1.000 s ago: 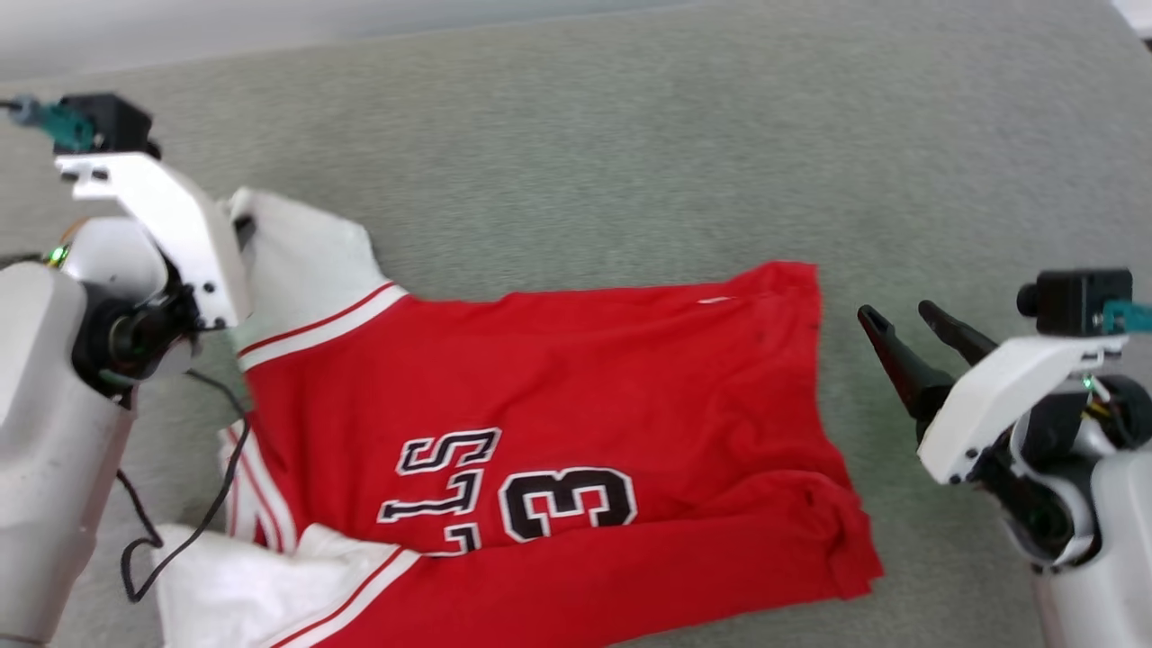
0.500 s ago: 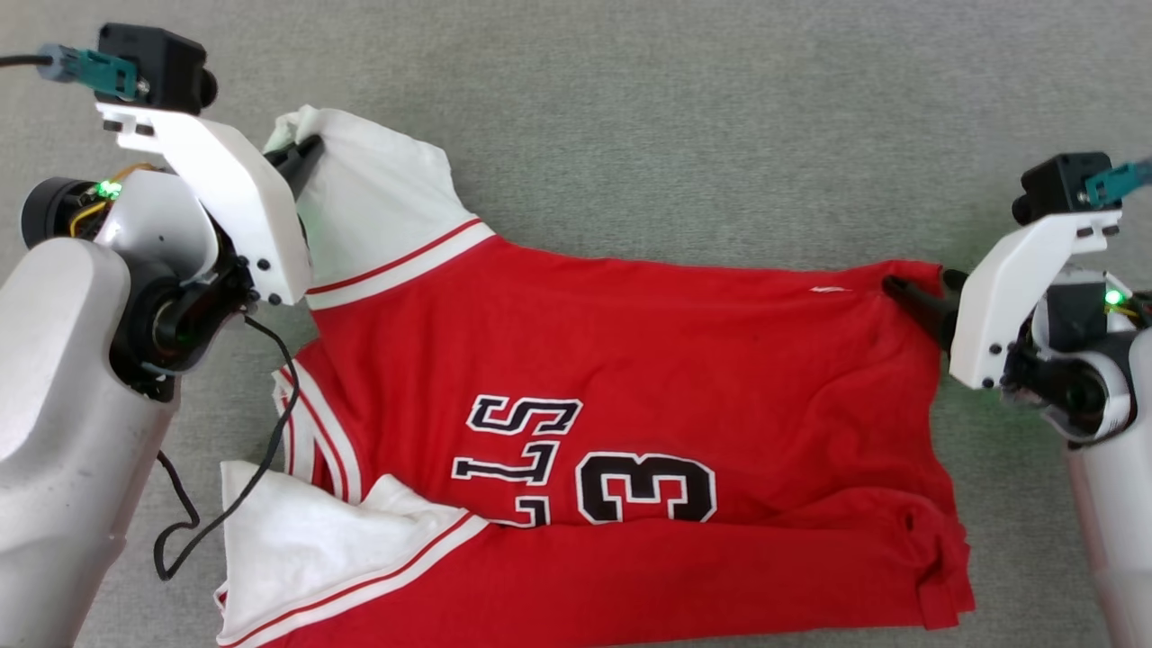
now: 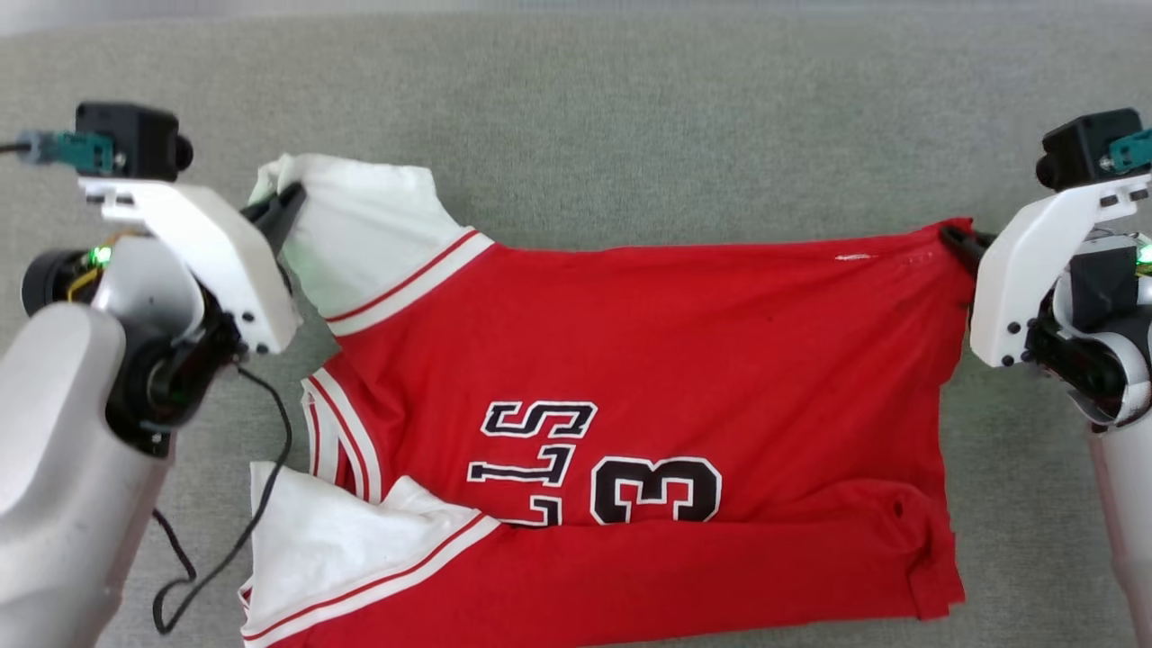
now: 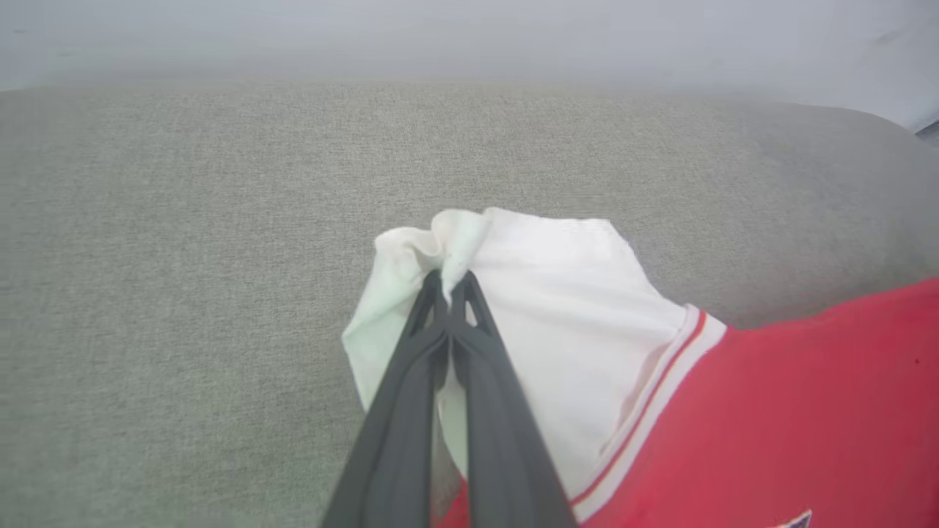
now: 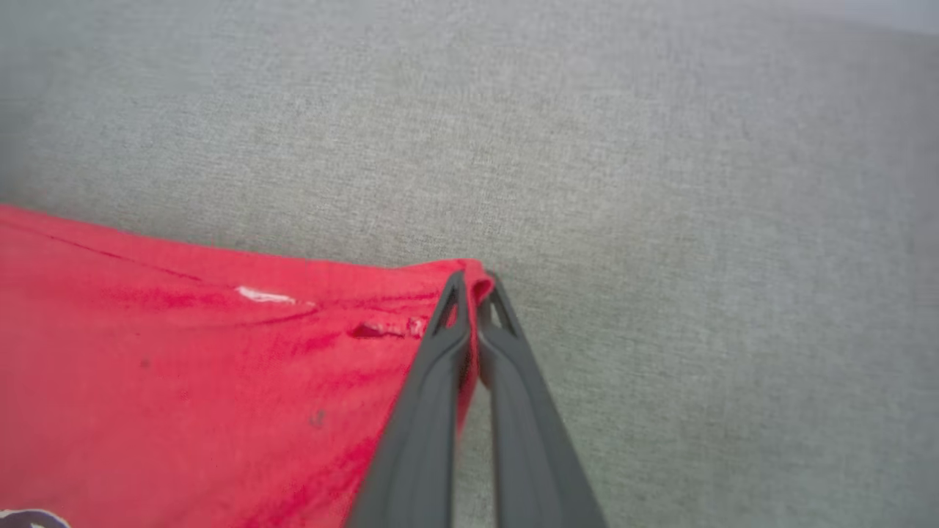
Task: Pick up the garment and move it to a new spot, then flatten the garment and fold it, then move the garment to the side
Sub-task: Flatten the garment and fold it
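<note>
head view: the red jersey (image 3: 630,360) is lying spread across the grey fabric surface (image 3: 675,117), with its black lettering and number (image 3: 657,486) facing up and turned sideways. the left gripper (image 3: 286,202) is pinching the tip of the far white sleeve (image 3: 369,234), and the right gripper (image 3: 956,238) is biting the far hem corner. the far edge is running nearly straight between them. the near side is looking less tidy: the near white sleeve (image 3: 333,540) is lying folded over the body, and a band of red cloth along the near edge is doubling over itself and wrinkling towards the hem.

left wrist view: the left gripper's fingers (image 4: 411,381) are pressing together, with bunched white sleeve cloth caught between their tips. the rest of the sleeve is fanning out over the surface towards the red body.

right wrist view: the right gripper's fingers (image 5: 513,381) are closing on a small fold of red cloth at the corner, which is poking up between the tips. the jersey is stretching away to the left of that view.

judging by this, the jersey is sitting at its working spot and the flattening is done and the folding is under way, since the near side is lying folded over the front. one fold is showing already, and the move to the side is waiting after that.
</note>
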Tool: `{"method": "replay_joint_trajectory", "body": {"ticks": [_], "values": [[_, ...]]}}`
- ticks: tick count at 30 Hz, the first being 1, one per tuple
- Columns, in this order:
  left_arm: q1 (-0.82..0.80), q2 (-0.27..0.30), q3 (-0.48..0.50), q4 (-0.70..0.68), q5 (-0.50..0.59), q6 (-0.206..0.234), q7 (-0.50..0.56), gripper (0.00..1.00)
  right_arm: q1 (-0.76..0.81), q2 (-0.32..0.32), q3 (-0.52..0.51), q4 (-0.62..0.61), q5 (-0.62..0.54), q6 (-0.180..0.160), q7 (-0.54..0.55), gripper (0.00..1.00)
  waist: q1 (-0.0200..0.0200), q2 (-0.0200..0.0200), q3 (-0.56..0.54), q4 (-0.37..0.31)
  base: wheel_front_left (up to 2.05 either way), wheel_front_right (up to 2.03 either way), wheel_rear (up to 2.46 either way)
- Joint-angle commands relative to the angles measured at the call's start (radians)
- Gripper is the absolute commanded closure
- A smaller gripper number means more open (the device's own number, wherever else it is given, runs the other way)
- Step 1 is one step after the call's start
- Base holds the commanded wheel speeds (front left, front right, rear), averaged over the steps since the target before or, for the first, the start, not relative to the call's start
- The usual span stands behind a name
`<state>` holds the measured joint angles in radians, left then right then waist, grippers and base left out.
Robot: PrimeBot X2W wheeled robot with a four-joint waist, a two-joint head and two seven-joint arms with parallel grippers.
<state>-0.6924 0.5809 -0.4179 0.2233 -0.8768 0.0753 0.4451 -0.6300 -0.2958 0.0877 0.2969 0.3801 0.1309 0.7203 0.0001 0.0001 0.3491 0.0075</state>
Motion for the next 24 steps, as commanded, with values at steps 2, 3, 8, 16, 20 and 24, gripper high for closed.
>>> {"method": "replay_joint_trajectory", "body": {"ticks": [2,3,8,16,20,24], "values": [[0.058,0.011,0.017,-0.017,-0.014,0.011,-0.023,1.0,0.033,0.003,-0.015,-0.027,-0.019,0.0,-0.022,1.0,-0.0001,-0.0001,-0.048,-0.005,0.0,0.0,0.0],[0.084,0.015,0.025,-0.027,-0.017,0.017,-0.037,1.0,0.047,0.008,-0.024,-0.036,-0.022,-0.001,-0.029,1.0,-0.0001,-0.0001,-0.064,-0.007,0.0,0.0,0.0],[0.274,0.023,0.062,-0.103,-0.047,0.066,-0.106,1.0,0.157,0.033,-0.061,-0.096,-0.02,-0.001,-0.047,1.0,-0.0001,-0.0001,-0.136,-0.004,0.0,0.0,0.0],[0.577,-0.03,0.073,-0.16,-0.125,0.124,-0.171,1.0,0.377,0.07,-0.095,-0.16,0.019,-0.001,-0.05,1.0,-0.0001,-0.0001,-0.197,0.006,0.0,0.0,0.0],[0.662,-0.073,0.035,-0.117,-0.136,0.136,-0.174,0.8,0.492,0.092,-0.109,-0.146,0.028,-0.001,-0.056,1.0,-0.0001,-0.0001,-0.217,0.014,0.0,0.0,0.0],[0.685,-0.119,0.012,-0.068,-0.13,0.138,-0.202,0.0,0.581,0.113,-0.113,-0.13,0.043,0.0,-0.098,0.0,-0.0001,-0.0001,-0.234,0.023,0.0,0.0,0.0]]}}
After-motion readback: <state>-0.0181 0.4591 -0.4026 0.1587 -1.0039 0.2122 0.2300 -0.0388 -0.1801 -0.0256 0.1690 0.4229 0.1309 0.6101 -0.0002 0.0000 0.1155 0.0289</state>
